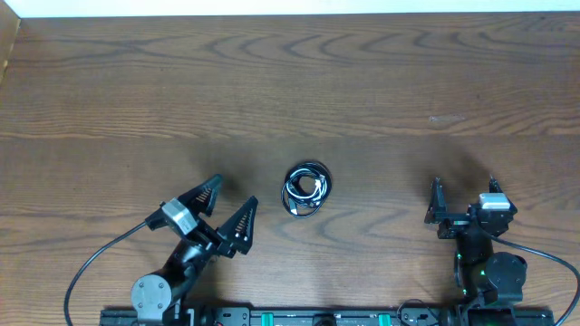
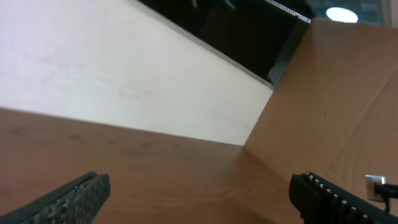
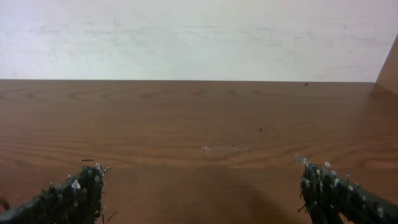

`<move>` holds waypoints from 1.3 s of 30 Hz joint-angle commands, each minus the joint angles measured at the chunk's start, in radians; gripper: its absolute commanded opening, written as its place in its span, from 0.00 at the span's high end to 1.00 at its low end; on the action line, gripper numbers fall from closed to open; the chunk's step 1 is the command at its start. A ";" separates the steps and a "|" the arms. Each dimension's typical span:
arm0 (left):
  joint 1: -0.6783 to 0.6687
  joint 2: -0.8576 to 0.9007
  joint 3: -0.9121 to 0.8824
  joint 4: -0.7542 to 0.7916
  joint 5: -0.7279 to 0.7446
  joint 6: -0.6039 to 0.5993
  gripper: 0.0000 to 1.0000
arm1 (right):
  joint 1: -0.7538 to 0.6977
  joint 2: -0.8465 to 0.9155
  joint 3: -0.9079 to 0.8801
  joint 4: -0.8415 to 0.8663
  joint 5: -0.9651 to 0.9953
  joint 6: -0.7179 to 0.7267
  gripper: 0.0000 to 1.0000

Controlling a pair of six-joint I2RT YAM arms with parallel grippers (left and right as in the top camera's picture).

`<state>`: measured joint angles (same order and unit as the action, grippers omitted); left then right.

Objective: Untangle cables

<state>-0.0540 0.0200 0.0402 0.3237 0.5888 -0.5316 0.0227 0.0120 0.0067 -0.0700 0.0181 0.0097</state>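
Observation:
The cables lie in one small coiled bundle of black and white cords at the middle of the wooden table. My left gripper sits just left of the bundle, open, fingers angled toward the far right. In the left wrist view this gripper holds nothing, and a small white bit that may be a plug shows at the right edge. My right gripper stands open well to the right of the bundle. In the right wrist view it spans bare wood, with no cables in sight.
A white wall bounds the table's far edge. A brown side panel rises at the table's corner in the left wrist view. A pale scuff marks the wood ahead of the right gripper. Thick black arm cables trail near the front edge.

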 commanded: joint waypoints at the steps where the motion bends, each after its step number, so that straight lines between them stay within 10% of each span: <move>1: 0.003 0.039 0.092 -0.005 -0.034 0.113 0.02 | 0.004 -0.005 -0.001 -0.005 0.001 -0.015 0.01; 17: 0.003 0.813 0.799 -0.988 -0.116 0.277 0.02 | 0.004 -0.005 -0.001 -0.005 0.002 -0.015 0.01; 25: 0.002 1.046 0.914 -0.999 0.252 0.277 0.02 | 0.004 -0.005 -0.001 -0.005 0.002 -0.015 0.01; 32: -0.011 1.085 0.920 -1.257 -0.258 0.141 0.02 | 0.004 -0.005 -0.001 -0.005 0.002 -0.015 0.01; 39: -0.015 1.077 0.975 -1.403 -0.365 0.106 0.02 | 0.004 -0.005 -0.001 -0.005 0.002 -0.015 0.01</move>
<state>-0.0666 1.1072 0.9783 -1.0737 0.3149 -0.3935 0.0227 0.0120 0.0067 -0.0704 0.0185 0.0063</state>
